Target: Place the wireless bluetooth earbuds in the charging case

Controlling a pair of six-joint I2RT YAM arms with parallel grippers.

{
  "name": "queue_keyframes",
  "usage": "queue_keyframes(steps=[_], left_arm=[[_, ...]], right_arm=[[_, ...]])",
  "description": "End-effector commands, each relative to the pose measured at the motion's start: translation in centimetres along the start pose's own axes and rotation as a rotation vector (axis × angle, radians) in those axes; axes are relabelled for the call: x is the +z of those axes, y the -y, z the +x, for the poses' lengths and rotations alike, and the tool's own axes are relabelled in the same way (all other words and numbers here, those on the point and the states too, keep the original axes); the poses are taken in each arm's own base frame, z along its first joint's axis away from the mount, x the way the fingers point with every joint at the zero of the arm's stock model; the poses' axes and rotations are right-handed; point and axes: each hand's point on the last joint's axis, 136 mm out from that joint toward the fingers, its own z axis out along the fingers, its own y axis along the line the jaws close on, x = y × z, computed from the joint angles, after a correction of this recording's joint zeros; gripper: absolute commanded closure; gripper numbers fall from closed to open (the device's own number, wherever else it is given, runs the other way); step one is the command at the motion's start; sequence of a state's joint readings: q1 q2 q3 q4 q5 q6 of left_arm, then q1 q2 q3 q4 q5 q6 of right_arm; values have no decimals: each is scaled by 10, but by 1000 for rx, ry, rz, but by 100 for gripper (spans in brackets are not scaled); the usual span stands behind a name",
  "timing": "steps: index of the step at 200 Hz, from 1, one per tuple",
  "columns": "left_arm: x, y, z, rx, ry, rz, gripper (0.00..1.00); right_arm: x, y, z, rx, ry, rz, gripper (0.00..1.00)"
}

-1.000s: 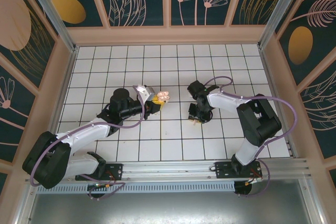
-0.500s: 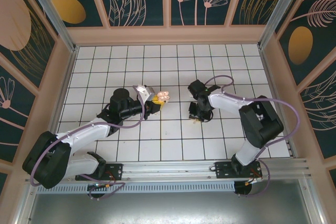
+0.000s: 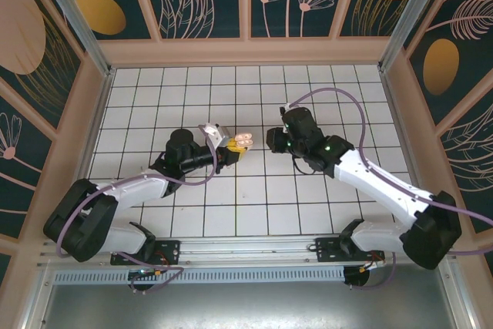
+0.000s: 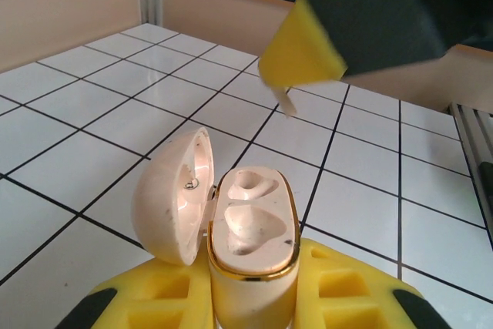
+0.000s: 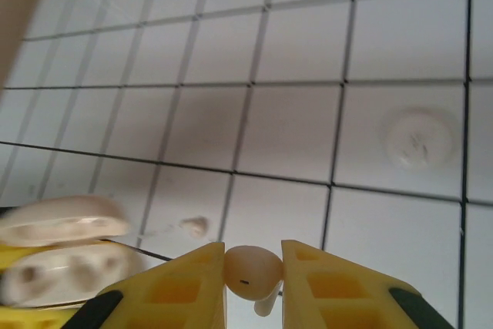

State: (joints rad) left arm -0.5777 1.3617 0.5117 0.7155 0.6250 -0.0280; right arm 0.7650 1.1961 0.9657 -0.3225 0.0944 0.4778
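Gripping case (image 4: 250, 240) in my left end effector (image 4: 250, 300), pads clamping its body, lower centre of left wrist frame. Case standing upright, lid (image 4: 173, 206) hanging open at left, two sockets showing. Pinching earbud (image 5: 248, 267) in my right end effector (image 5: 253, 273), jaws almost closed, bottom centre of right wrist frame. Top view: both end effectors hovering near each other, apart, over mid-counter (image 3: 339, 90). Faint round smudge or glare, right of right wrist frame.
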Motion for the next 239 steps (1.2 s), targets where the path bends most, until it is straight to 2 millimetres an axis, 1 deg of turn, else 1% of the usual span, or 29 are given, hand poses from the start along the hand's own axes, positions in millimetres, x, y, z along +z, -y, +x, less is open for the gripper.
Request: queue_keyframes(steps=[1, 13, 31, 59, 110, 170, 213, 239], left_arm=[[3, 8, -26, 53, 83, 61, 81], [3, 12, -28, 58, 89, 82, 81], [3, 13, -31, 65, 102, 88, 81], [2, 15, -35, 78, 119, 94, 81], [1, 15, -42, 87, 140, 94, 81], [-1, 16, -46, 86, 148, 90, 81], [-2, 15, -50, 86, 157, 85, 81], [-2, 15, -52, 88, 163, 81, 81]], right_arm=[[-18, -21, -29, -113, 181, -56, 78], [-24, -34, -31, -144, 216, -116, 78], [-31, -47, -31, -170, 243, -177, 78], [-32, -55, -26, -196, 236, -213, 78], [-26, -60, -17, -212, 205, -238, 78], [-21, -67, -12, -227, 186, -278, 78], [-14, -65, -7, -230, 159, -264, 79], [-13, -63, -4, -229, 150, -259, 79]])
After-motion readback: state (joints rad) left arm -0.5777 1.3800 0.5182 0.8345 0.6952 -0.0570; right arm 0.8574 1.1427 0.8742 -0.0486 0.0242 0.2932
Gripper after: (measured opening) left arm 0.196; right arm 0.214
